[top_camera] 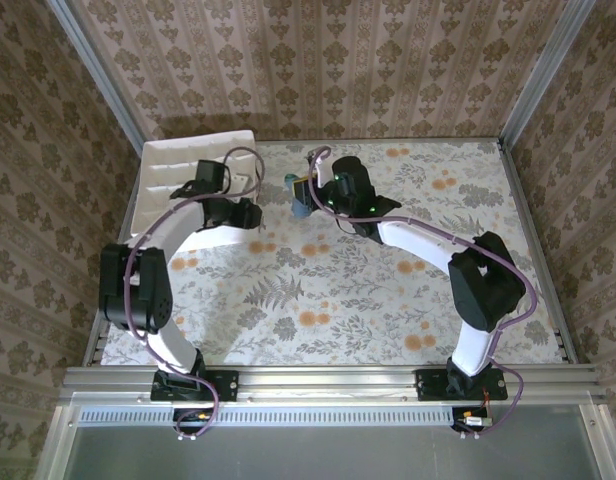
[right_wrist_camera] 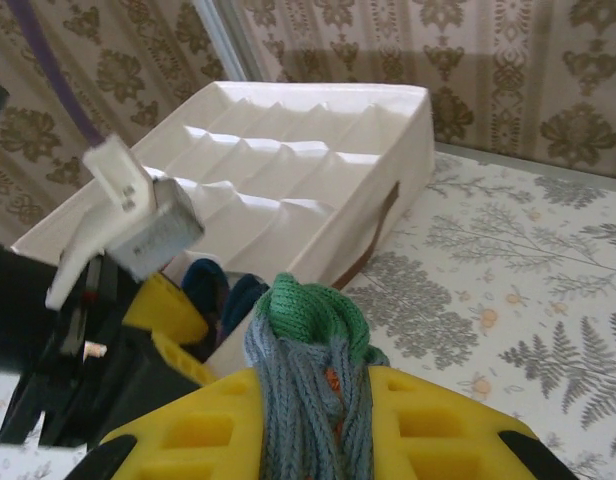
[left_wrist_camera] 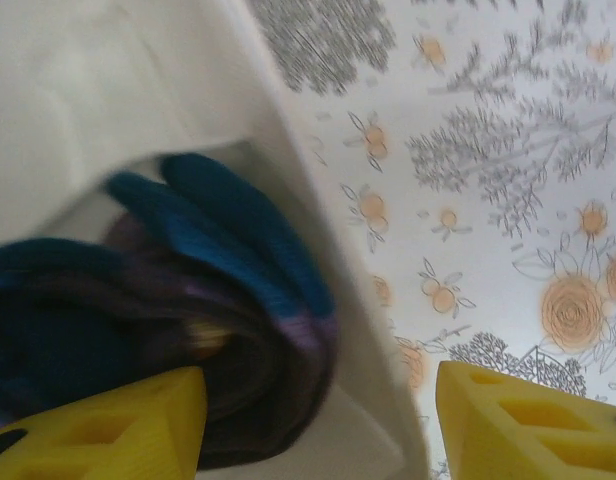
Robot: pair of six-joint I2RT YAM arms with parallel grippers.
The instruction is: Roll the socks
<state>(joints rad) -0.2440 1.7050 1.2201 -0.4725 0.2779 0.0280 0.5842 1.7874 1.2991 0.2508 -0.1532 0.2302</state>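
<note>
Left gripper (left_wrist_camera: 316,388), yellow fingers apart astride the wall of the white partitioned plastic box (left_wrist_camera: 88,100) at the table's 10 o'clock, should lift straight off the bundled purple-and-teal fabric sock (left_wrist_camera: 218,300) inside, before right gripper (right_wrist_camera: 310,425), pinching the grey-blue green-toed knit sock (right_wrist_camera: 306,330), brings it in.

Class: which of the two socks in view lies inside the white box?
The purple-and-teal sock lies in the white box; the green-toed grey-blue sock is clamped in the right gripper.
</note>
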